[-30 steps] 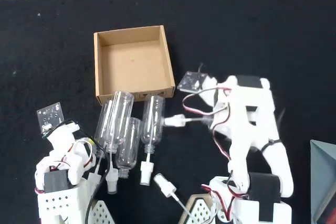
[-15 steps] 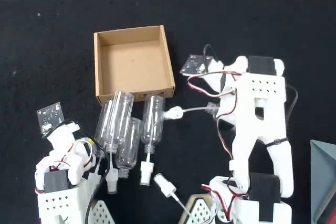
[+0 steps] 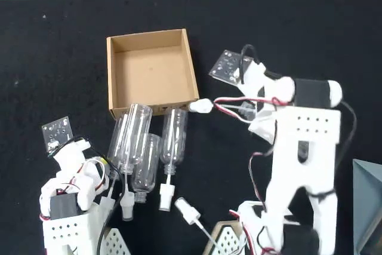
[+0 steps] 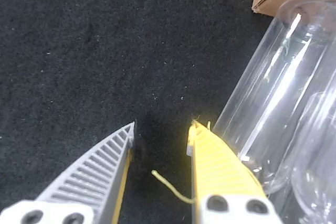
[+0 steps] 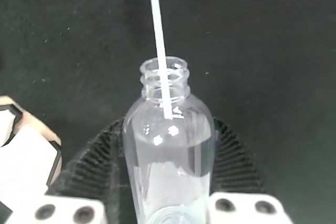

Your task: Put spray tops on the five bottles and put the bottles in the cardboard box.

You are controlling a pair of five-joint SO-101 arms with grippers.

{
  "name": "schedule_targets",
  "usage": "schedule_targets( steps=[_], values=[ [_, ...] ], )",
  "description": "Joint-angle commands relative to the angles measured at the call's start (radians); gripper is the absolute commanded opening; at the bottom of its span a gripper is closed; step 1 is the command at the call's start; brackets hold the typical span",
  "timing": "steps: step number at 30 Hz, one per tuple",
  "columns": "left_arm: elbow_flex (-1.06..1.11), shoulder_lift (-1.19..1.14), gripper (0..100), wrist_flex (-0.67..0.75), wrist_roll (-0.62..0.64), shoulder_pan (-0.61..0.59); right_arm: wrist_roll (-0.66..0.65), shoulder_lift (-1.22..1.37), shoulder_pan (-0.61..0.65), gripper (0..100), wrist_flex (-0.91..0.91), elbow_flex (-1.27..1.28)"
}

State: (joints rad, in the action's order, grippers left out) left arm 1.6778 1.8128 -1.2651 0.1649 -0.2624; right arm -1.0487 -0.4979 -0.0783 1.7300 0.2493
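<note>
Spray tops: nearest the arm bases we count four loose spray tops (image 3: pixel 167 194) on the black table (image 3: pixel 310 28). Three of them lie just off the necks of lying bottles, and we cannot tell whether their tubes reach inside.
Left gripper: we find the left gripper (image 4: pixel 160 127) low over the table, its pincer moderately wide with nothing between the fingers. Its yellow finger (image 4: pixel 215 166) sits just beside a clear bottle.
Lying bottles: four clear bottles (image 3: pixel 136 131) lie bunched on their sides between the left arm and the box, necks toward the arm bases.
Right gripper: we see the right gripper (image 5: pixel 169 127) clamped on a fifth bottle, its black fingers pressed against both sides of the body.
Held bottle: the held bottle (image 5: pixel 169 166) points its open neck away from the wrist, on the right of the lying group.
Inserted top: a white tube (image 5: pixel 157 40) passes down through the neck into the held bottle. In the high view its white head (image 3: pixel 202 106) stands clear of the neck, just beside the box's near right corner.
Cardboard box: farthest from us, the cardboard box (image 3: pixel 191 67) sits open-topped on the table, its near wall touching the ends of the lying bottles.
</note>
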Motion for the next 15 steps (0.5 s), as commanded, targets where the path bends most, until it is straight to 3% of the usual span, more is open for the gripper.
schedule_targets(
  steps=[1,10,15],
  values=[
    [0.022,0.008,15,-0.006,-0.009,0.005,0.032,-0.084,-0.023,11.3,0.029,-0.068],
    [0.022,0.008,15,-0.006,-0.009,0.005,0.114,-0.162,-0.029,11.3,0.032,-0.064],
    [0.022,0.008,15,-0.006,-0.009,0.005,0.115,-0.219,0.031,11.3,0.031,0.067]
  ],
)
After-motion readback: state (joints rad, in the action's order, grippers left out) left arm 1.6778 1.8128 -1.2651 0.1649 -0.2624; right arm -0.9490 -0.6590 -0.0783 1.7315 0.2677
